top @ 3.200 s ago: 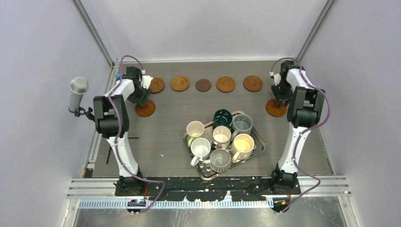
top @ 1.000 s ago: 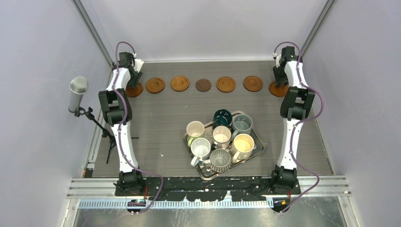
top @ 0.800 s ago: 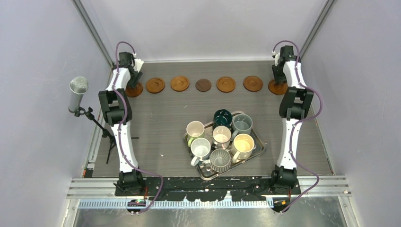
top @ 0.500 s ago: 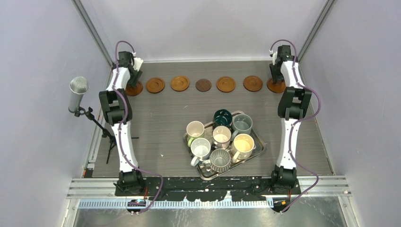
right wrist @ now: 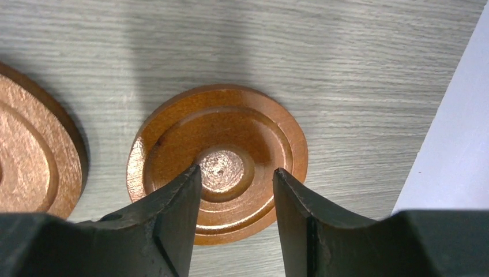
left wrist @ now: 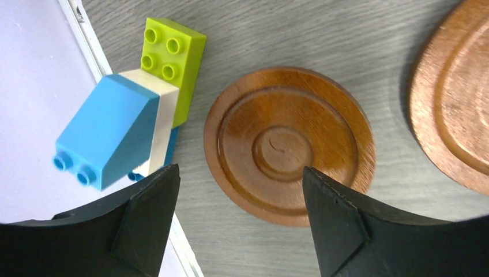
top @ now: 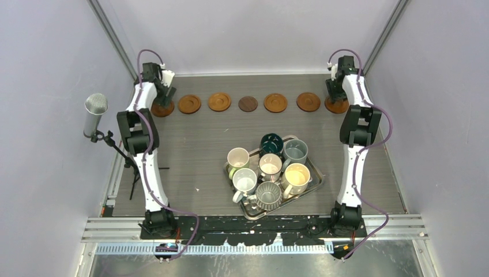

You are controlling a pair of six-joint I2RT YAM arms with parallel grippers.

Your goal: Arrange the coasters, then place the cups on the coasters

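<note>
Evidently to end the row along the table's (top: 196,150) far edge, the left end coaster (left wrist: 288,144) lies flat under the left gripper's (left wrist: 239,173) wide fingers, the right end coaster (right wrist: 219,133) under the right gripper's (right wrist: 236,172) narrowly parted fingers, neither gripped, with the cups (top: 270,167) crowded on the tray (top: 307,191).

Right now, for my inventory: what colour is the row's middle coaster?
Middle coaster: dark brown, top external view.
</note>
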